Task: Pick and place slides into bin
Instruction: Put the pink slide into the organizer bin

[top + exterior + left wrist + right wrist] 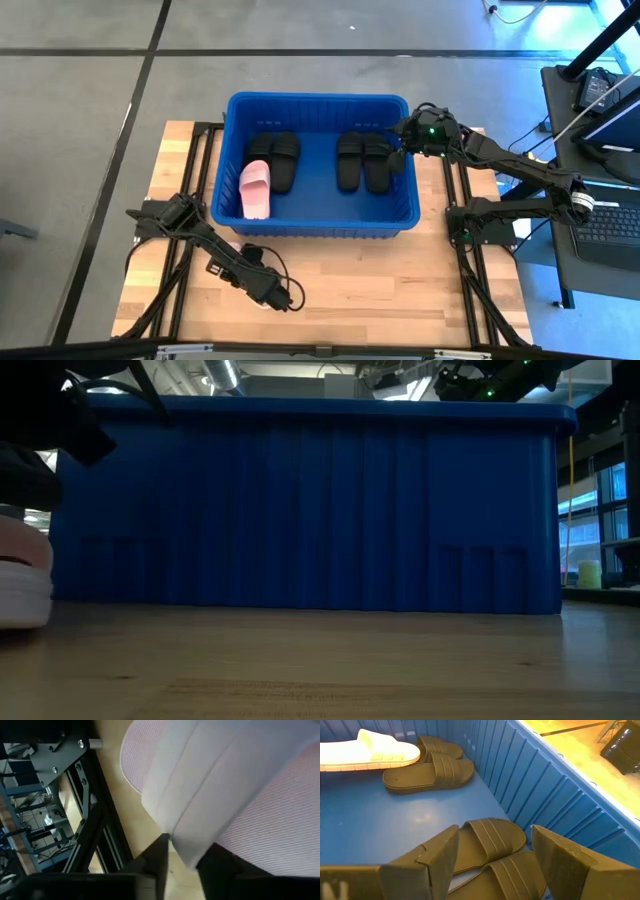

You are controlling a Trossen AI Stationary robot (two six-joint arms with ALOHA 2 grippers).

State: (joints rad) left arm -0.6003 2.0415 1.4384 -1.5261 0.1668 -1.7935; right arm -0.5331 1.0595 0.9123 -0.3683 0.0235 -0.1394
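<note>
A blue bin (318, 165) sits on a wooden worktop (400, 280) holding four black slides (325, 160) in two pairs and one pale pink slide (255, 187). The right pincer (492, 855) hangs over the bin's right end, fingers spread wide and empty. The left pincer (182, 857), near the worktop's front edge, is closed on another pale slide (225, 785).

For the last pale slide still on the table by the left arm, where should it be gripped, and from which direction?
Grip the pale slide across its wide strap, coming down from above. The strap arches over the footbed, giving a raised band that two fingers can close on. The left hand is already there, a finger on each side of the strap's edge.
</note>
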